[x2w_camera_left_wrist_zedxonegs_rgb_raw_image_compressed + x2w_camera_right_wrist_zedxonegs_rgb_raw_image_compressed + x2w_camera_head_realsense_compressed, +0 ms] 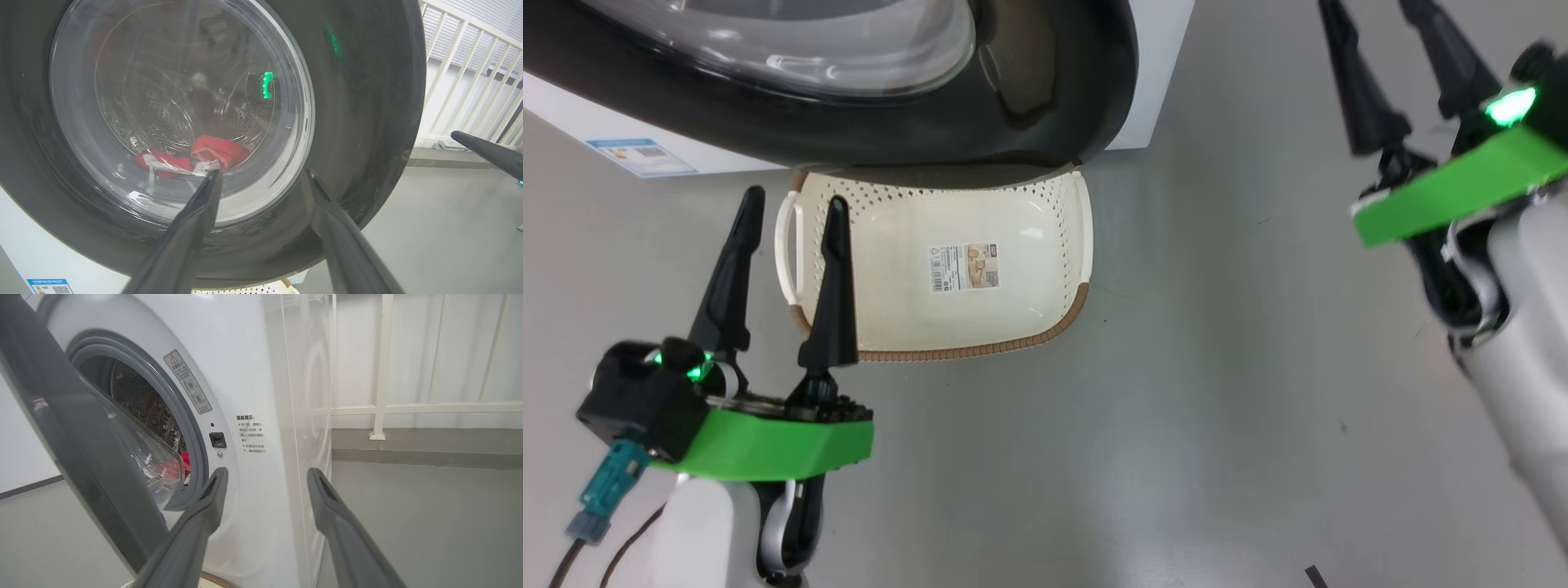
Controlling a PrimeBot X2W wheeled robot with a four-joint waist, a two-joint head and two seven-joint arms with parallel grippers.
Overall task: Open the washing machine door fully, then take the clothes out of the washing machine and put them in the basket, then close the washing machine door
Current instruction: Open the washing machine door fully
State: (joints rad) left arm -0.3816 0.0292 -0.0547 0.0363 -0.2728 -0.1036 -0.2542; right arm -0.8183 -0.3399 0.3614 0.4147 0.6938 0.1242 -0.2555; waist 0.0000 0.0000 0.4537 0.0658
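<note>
Beneath the part-open washing machine door, the basket shows a barcoded paper label; red clothes lie in the drum, a Chinese warning sticker alongside. My left gripper and right gripper gape wide, empty.

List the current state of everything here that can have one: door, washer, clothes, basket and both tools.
washing machine door: partly open, swung out over the basket.
washing machine: drum opening exposed, load inside.
clothes: lying at the bottom of the drum, not taken out.
basket: upright on the floor, empty.
left tool: open, holding nothing.
right tool: open, holding nothing.
</note>
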